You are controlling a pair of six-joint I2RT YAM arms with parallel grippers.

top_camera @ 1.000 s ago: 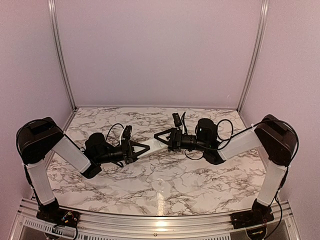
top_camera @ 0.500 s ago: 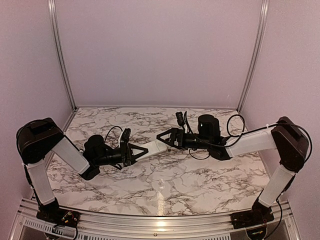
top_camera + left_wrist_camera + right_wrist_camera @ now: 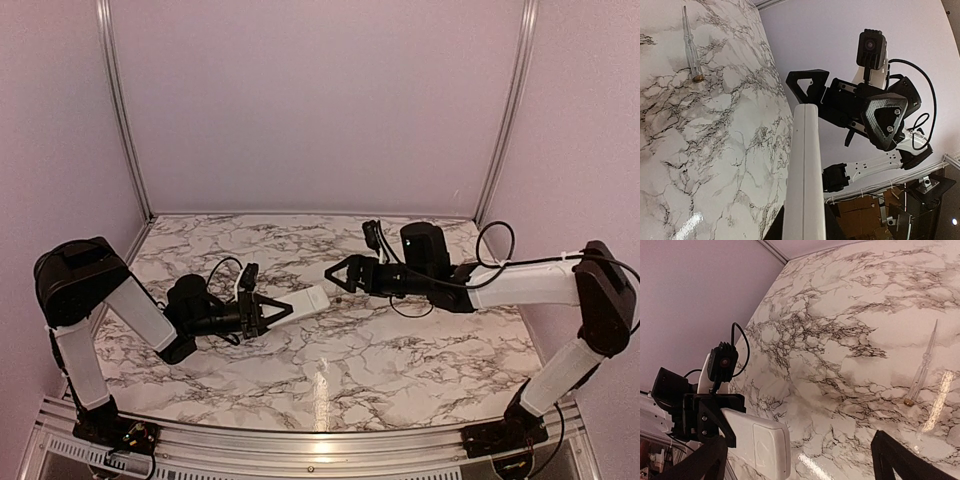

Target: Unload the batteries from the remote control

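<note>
Fingers first: my left fingers [image 3: 278,309] are clamped on one end of the remote control [image 3: 311,298]. It sits about mid-bench, a little toward the left edge. The remote juts out from them toward my right side and looks clear of the bench [image 3: 400,370]. My right fingers [image 3: 334,272] are spread wide just past its free end, not touching it.

Batteries: none in view. The right wrist view shows a cover panel [image 3: 767,442] outlined on the remote, seemingly shut, so I judge them to be inside.

Risks:
- The hold is at one end only. Any push or pry at the free end acts as a lever and could twist the remote or drag it out of the left fingers.
- Right fingers closing off-line could knock that end aside.
- With the panel off, loose cells could drop and roll across the smooth bench, perhaps over its near edge.

Around:
- A thin clear rod [image 3: 922,362] with a brass-coloured tip lies flat on the bench, about mid-bench as best I can place it. It is well apart from the remote and blocks nothing now, though a rolling cell might lodge against it.
- A cable [image 3: 495,240] loops behind my right wrist and could snag on a long reach.
- Beyond is a plain back wall [image 3: 320,100].
</note>
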